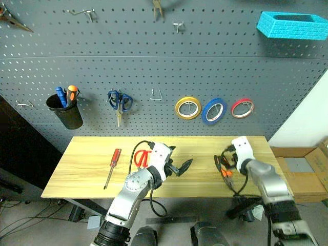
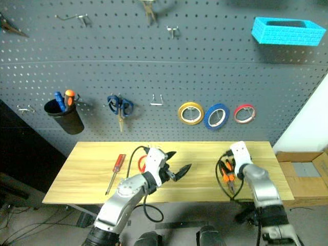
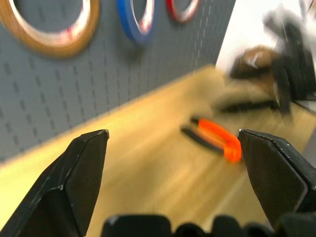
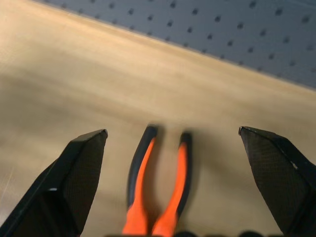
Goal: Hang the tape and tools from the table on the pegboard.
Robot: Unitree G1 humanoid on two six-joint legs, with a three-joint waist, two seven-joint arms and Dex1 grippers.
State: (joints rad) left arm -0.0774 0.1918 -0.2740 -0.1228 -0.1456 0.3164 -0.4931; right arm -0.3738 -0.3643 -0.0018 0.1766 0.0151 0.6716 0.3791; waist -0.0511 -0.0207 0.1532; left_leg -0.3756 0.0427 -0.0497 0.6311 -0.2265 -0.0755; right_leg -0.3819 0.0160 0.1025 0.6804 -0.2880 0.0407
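My right gripper (image 4: 173, 143) has its fingers spread wide and holds nothing; the pliers (image 4: 158, 182) lie on the table (image 1: 87, 169) between the fingers, handles pointing away toward the pegboard (image 1: 154, 66), jaws cut off below my wrist view. Whether a finger touches them I cannot tell. My left gripper (image 1: 180, 165) is also spread wide and empty, hovering over the wood at the table's middle. Just behind my left wrist lie the red-handled scissors (image 1: 141, 158), mostly hidden by it. At nine o'clock from them the screwdriver (image 1: 113, 167) lies flat. Farther off, on the pegboard, the blue tape (image 1: 213, 110) hangs between a yellow roll (image 1: 187, 107) and a red roll (image 1: 242, 108); at ten o'clock hang blue-handled scissors (image 1: 119, 102) and a black cup (image 1: 65, 110).
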